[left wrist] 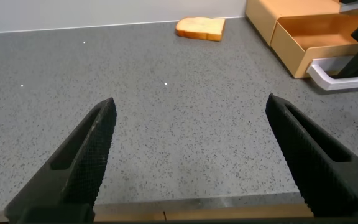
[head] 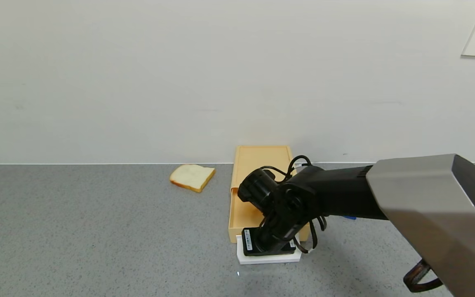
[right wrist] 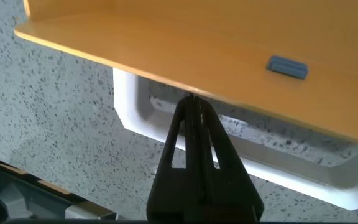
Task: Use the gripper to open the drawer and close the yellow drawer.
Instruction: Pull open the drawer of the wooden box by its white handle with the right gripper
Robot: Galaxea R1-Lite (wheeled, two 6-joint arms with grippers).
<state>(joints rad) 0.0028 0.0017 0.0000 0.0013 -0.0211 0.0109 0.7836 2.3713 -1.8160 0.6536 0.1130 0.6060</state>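
The pale yellow drawer [head: 241,214] is pulled partway out of its flat yellow casing [head: 262,159] by the back wall. Its white loop handle [head: 268,259] lies toward me on the counter. My right gripper [head: 268,247] points down at the handle. In the right wrist view the gripper [right wrist: 192,102] is shut, fingers pressed together, with the tips inside the white loop [right wrist: 126,115] against the drawer front [right wrist: 166,43]. My left gripper [left wrist: 191,106] is open and empty well above the counter, well to the left of the drawer [left wrist: 319,34].
A slice of bread [head: 192,176] lies on the grey counter left of the casing, also in the left wrist view [left wrist: 201,27]. A small blue piece [right wrist: 287,66] shows on the yellow drawer surface. The counter's front edge [left wrist: 185,208] is below my left gripper.
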